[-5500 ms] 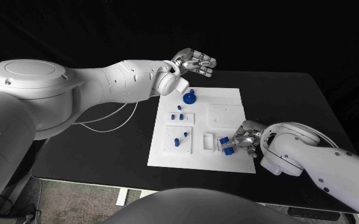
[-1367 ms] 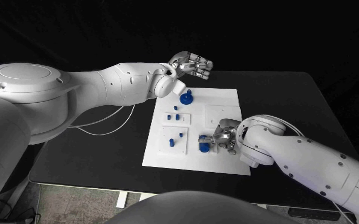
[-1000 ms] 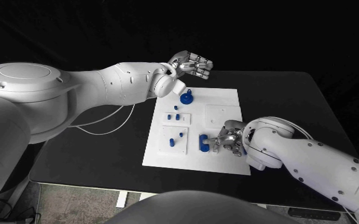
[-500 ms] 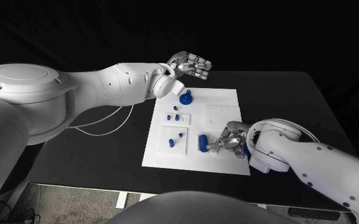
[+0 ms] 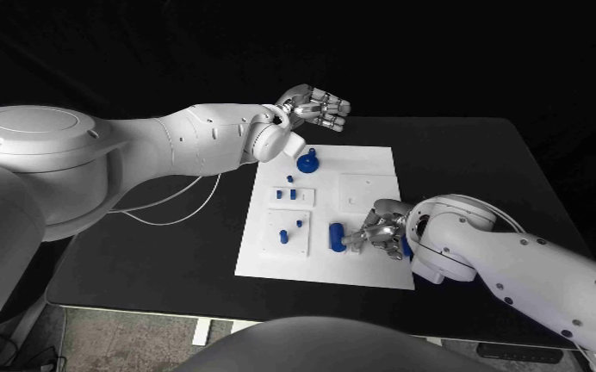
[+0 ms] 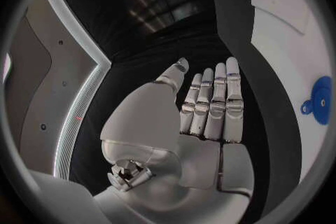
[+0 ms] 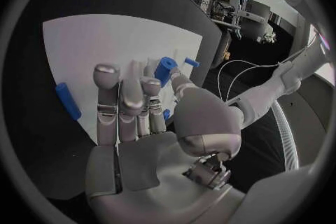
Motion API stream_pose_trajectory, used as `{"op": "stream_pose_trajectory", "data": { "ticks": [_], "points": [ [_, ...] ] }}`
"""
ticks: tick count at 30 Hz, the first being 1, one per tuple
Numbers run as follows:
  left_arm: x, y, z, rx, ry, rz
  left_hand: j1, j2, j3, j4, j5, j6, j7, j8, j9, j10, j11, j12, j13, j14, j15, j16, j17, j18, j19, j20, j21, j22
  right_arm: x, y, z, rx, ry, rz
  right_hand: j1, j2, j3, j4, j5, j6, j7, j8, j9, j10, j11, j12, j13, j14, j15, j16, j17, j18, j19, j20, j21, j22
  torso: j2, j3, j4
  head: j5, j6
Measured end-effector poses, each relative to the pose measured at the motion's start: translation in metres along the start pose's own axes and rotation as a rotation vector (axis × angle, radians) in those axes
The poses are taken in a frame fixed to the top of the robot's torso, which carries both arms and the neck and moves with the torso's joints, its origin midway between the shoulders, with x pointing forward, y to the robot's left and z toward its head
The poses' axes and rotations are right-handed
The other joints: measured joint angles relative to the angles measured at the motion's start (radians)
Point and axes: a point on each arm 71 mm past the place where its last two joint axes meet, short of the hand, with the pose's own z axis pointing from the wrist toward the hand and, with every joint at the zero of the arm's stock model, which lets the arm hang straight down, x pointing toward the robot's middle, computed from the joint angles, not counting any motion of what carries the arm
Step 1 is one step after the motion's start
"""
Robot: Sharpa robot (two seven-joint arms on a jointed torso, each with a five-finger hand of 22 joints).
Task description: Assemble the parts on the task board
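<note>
Beside the blue oblong part (image 5: pixel 337 236) on the task board (image 5: pixel 373 165), right hand (image 5: pixel 382 233) open, empty; best approached squarely, gripped mid-length.

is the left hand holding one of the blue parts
No, in the left wrist view the left hand has flat, straight fingers with nothing in them, raised clear of the white board.
</note>
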Motion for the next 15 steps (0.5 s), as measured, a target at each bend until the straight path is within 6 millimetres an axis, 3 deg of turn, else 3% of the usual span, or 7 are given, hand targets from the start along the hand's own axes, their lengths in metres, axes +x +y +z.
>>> {"op": "stream_pose_trajectory", "data": {
  "ticks": [4, 15],
  "points": [
    [0.0001, 0.0000, 0.0000, 0.000, 0.001, 0.000, -0.001, 0.001, 0.000, 0.000, 0.000, 0.000, 0.000, 0.000, 0.000, 0.000, 0.000, 0.000, 0.000, 0.000, 0.000, 0.000, 0.000, 0.000, 0.000, 0.000, 0.000, 0.000, 0.0000, 0.0008, 0.0023, 0.004, 0.001, 0.002, 0.009, 0.009, 0.001, -0.035, 0.005, 0.003, -0.003, 0.000, 0.000, 0.000, 0.000, 0.000, 0.000, 0.000, 0.000, 0.000, 0.000, 0.000, 0.000, 0.000, 0.000, 0.000, 0.000, 0.0004, 0.0012, 0.000, -0.002],
    [0.0003, 0.0000, -0.0001, 0.000, 0.002, -0.002, -0.007, 0.007, -0.004, 0.004, 0.000, 0.000, 0.000, 0.000, 0.000, 0.000, 0.000, 0.000, 0.000, 0.000, 0.000, 0.000, 0.000, 0.000, 0.000, 0.000, 0.000, -0.001, -0.0006, 0.0017, 0.0070, 0.014, -0.032, -0.020, -0.001, 0.012, 0.006, -0.046, 0.033, 0.010, -0.003, 0.000, 0.000, 0.004, -0.004, 0.000, -0.002, 0.000, 0.000, 0.000, -0.002, 0.000, 0.000, 0.000, 0.000, 0.000, 0.000, -0.0001, 0.0001, 0.002, -0.006]
  ]
}}
